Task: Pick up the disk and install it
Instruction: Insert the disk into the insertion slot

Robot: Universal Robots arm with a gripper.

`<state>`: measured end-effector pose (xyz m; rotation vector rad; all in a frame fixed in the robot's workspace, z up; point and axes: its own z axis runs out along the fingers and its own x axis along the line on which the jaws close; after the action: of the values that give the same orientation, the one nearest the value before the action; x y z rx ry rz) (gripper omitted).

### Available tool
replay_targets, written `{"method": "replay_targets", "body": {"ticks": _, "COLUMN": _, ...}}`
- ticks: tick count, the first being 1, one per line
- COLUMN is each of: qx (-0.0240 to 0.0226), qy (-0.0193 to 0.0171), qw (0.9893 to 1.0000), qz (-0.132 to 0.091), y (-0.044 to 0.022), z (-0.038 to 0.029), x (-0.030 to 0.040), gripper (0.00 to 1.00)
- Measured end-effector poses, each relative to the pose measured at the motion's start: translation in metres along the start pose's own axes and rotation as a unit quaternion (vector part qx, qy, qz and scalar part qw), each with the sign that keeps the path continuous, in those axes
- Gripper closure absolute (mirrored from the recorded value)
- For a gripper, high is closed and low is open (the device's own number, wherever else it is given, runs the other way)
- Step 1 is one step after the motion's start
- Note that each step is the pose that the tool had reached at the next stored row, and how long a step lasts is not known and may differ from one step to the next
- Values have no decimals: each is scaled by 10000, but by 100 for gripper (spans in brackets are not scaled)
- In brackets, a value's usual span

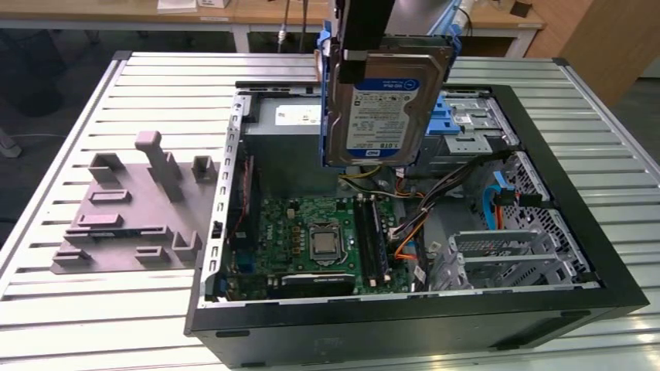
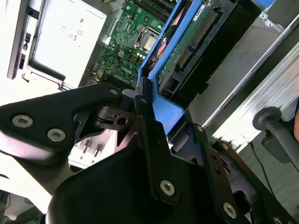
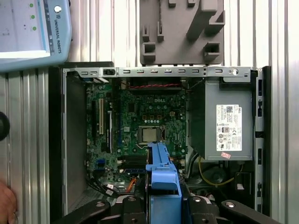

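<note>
The disk (image 1: 387,100), a silver hard drive with a white-and-blue label in a blue plastic carrier, hangs upright above the open computer case (image 1: 577,301), over the rear middle of its interior. My gripper (image 1: 363,54) grips its upper edge from above, shut on the carrier. In the second wrist view the black fingers (image 2: 142,100) clamp the blue carrier (image 2: 170,112), and the drive's green circuit board (image 2: 187,42) faces the camera. In the first wrist view the carrier (image 3: 161,172) sticks out between the gripper's links (image 3: 162,200) above the motherboard (image 3: 149,121).
The case lies on its side on a slatted metal table (image 1: 103,325). Inside it are a motherboard (image 1: 320,239), a grey power-supply box (image 3: 224,126), cables and a blue-railed drive bay (image 1: 464,116). A grey fixture plate (image 1: 134,209) lies at the exterior view's left. A hand (image 3: 5,200) and a pendant (image 3: 32,32) are near.
</note>
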<state>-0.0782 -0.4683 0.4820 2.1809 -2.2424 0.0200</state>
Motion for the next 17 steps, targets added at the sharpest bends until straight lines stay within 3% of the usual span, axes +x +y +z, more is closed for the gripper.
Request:
{"method": "replay_targets", "body": {"ticks": 4, "qx": 0, "qy": 1, "qw": 10000, "qz": -1, "y": -2, "z": 0, "x": 18, "gripper": 64}}
{"method": "replay_targets", "body": {"ticks": 11, "qx": -3, "qy": 1, "qw": 10000, "qz": 0, "y": -6, "z": 4, "x": 179, "gripper": 64}}
{"method": "replay_targets", "body": {"ticks": 17, "qx": -5, "qy": 1, "qw": 10000, "qz": 3, "y": -40, "z": 10, "x": 252, "gripper": 64}}
